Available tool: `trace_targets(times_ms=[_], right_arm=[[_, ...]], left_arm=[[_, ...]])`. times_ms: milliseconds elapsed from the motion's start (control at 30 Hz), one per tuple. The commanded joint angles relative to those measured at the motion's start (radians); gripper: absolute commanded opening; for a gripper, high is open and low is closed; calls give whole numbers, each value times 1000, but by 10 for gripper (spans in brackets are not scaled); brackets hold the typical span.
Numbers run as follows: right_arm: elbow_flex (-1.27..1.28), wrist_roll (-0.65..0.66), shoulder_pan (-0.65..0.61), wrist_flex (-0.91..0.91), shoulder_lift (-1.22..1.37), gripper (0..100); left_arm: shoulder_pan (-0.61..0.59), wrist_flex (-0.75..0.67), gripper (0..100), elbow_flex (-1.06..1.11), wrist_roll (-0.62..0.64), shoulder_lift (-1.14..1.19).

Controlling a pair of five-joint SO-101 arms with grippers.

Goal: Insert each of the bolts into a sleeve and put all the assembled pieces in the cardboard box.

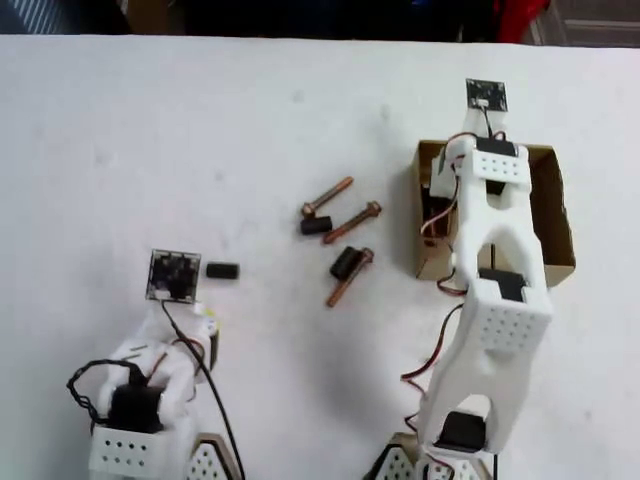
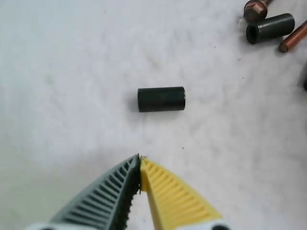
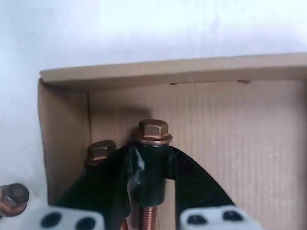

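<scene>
Left gripper is where we start. We see its gray finger and its yellow finger pressed together at the tips, with nothing between them. It hangs over the white table. The left arm sits in the lower left of the high view. Just in front of the tips lies a loose sleeve. It is short and black, it lies on its side, and it does not touch the fingers. In the high view we find it left of the middle.

Near the middle of the high view we count three copper bolts. The top bolt lies slanted. Below it the second bolt slants the same way. A second sleeve, also black, lies just beside that bolt's lower end. The lowest bolt has a third sleeve at its upper half. We cannot tell if the bolt goes through it.

On the right side of the high view sits the cardboard box, and the right arm stretches over it. The right gripper is down inside the box. Its black fingers squeeze a held bolt that wears a black sleeve and stands upright, head on top. Just beside it in the box we see another bolt head, close to the box wall.
</scene>
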Motion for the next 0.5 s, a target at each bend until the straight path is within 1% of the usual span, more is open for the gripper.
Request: trace_targets(times_ms=[0, 133, 333, 400, 467], right_arm=[[-68, 12, 2, -2, -27, 19], [-68, 12, 2, -2, -28, 29], [-68, 12, 1, 1, -28, 171], [-68, 12, 1, 1, -30, 191], [-68, 12, -1, 1, -47, 190]], left_arm=[[-5, 5, 24, -3, 11, -8], [-7, 5, 24, -3, 11, -8], [-8, 5, 24, -3, 11, -8], [-8, 5, 24, -3, 11, -8], [-8, 6, 24, -3, 11, -8]])
